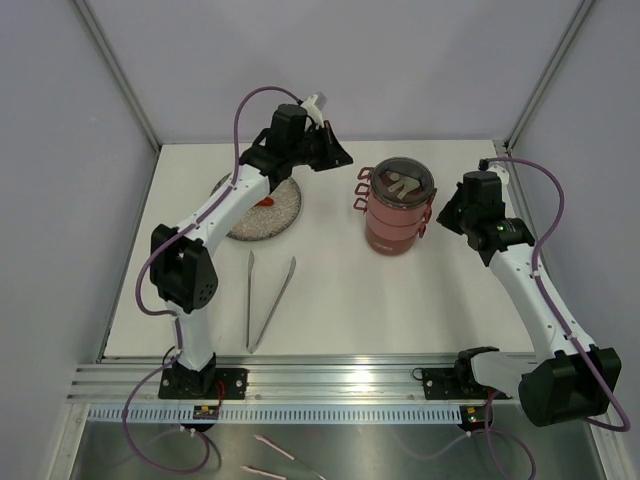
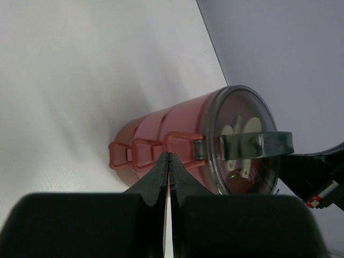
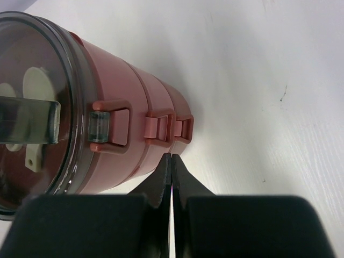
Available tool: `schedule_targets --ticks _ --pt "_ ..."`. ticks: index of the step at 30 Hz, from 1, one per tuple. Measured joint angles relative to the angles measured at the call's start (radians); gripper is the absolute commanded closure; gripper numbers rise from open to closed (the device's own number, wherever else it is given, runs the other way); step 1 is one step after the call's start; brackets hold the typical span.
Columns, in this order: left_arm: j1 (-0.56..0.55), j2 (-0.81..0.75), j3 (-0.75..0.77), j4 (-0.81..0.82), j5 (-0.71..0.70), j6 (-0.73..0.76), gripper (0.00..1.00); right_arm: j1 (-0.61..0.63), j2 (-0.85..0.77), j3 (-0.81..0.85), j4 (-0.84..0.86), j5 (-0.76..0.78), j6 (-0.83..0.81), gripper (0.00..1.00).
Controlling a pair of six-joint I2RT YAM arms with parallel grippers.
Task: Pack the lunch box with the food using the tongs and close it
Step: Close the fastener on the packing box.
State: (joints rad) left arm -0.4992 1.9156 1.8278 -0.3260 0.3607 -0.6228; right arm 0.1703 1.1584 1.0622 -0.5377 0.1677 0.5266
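- Near the front edge of the tabletop (image 1: 340, 300), left of centre, the tongs (image 1: 272, 305) lie flat in a narrow V. The joined end is toward me and the two tips point away. Neither of my arms touches them.
- Just beyond those tips, toward the far left corner, the grey speckled plate (image 1: 285, 215) sits partly under my left arm. One red piece of food (image 1: 265, 201) shows on it beside the arm.
- On the right half of the tabletop, past its middle, the lunch box (image 1: 395, 225) stands upright. Its dark-red tiers are stacked in one column, with a clear lid (image 1: 400, 183) on top and a grey band (image 2: 258, 144) running across that lid.
- My right gripper (image 3: 171, 160) hangs just beside the right side of the lunch box, with its fingers pressed together and nothing between them. In the wrist view the tips sit close under the lowest of the side clips (image 3: 110, 126). I cannot tell whether they touch it.
- Farthest back, my left gripper (image 2: 169, 158) hovers to the right of the plate, aimed at the left side of the lunch box. Its fingers are pressed together and hold nothing. The tips are near the red loop handles (image 2: 146, 142) but apart from them.
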Motion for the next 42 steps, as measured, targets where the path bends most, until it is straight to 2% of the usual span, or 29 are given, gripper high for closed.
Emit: schedule_targets --ticks 23,33,42 --pt "-0.092 0.132 0.039 -0.013 0.003 -0.007 1.00 0.000 -0.039 0.000 -0.037 0.000 0.000 1.00" --pt "-0.101 0.125 0.026 -0.039 -0.035 0.019 1.00 0.000 -0.046 0.000 -0.039 0.000 0.000 1.00" --pt "-0.057 0.073 0.008 -0.061 -0.077 0.042 1.00 0.000 -0.045 0.000 -0.039 -0.001 0.000 1.00"
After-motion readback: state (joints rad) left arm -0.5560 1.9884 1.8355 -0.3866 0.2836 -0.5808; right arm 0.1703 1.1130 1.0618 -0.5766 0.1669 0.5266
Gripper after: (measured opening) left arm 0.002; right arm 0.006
